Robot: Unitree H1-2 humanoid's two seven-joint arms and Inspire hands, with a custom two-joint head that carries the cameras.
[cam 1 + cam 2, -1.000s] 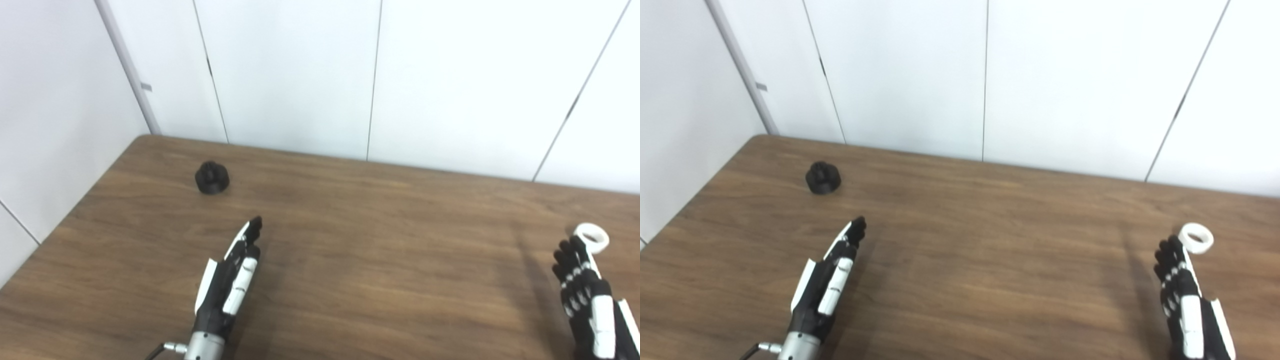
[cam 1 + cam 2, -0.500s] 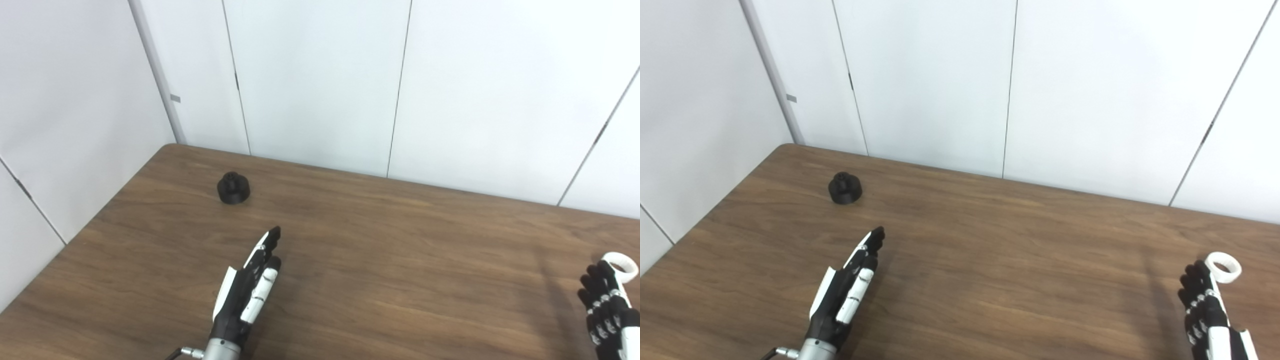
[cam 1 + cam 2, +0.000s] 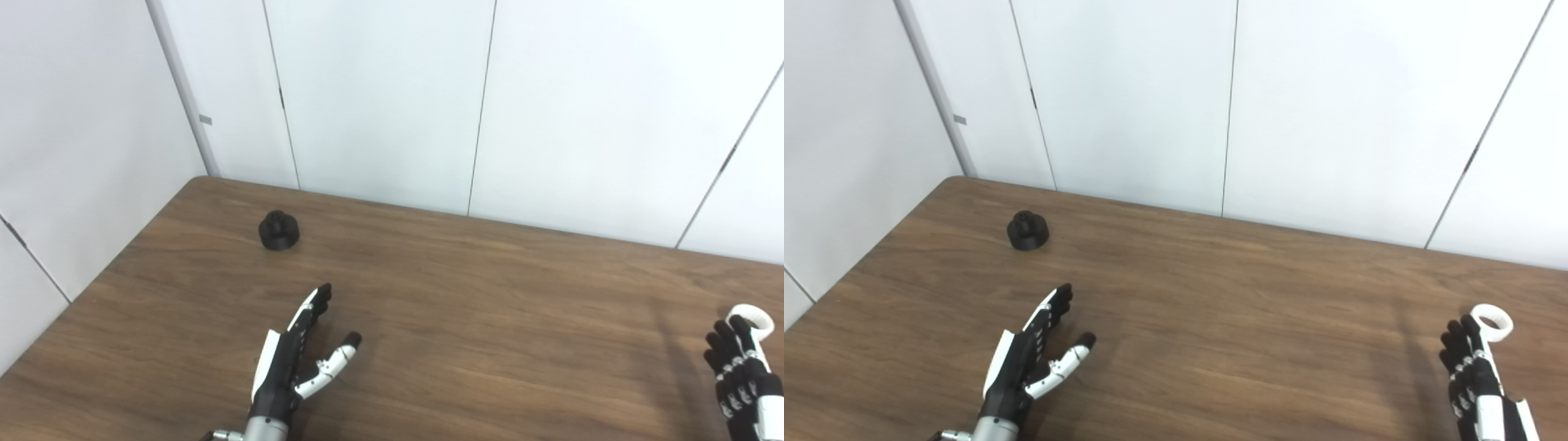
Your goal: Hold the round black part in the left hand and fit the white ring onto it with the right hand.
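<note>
Resting low over a brown wooden worktop (image 3: 465, 318), the left hand (image 3: 293, 362) is open, thumb splayed, well short of the round black part (image 3: 278, 230) near the far left corner — the right hand (image 3: 1473, 383), fingers spread and empty, sits just beside the white ring (image 3: 1492, 321).

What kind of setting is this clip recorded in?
Probably a lab or test cell: a bare wood-grain table against plain white wall panels, holding only a round black part and a white ring.

Bare lab, white wall panels (image 3: 380, 98), wooden table (image 3: 490, 306)
</note>
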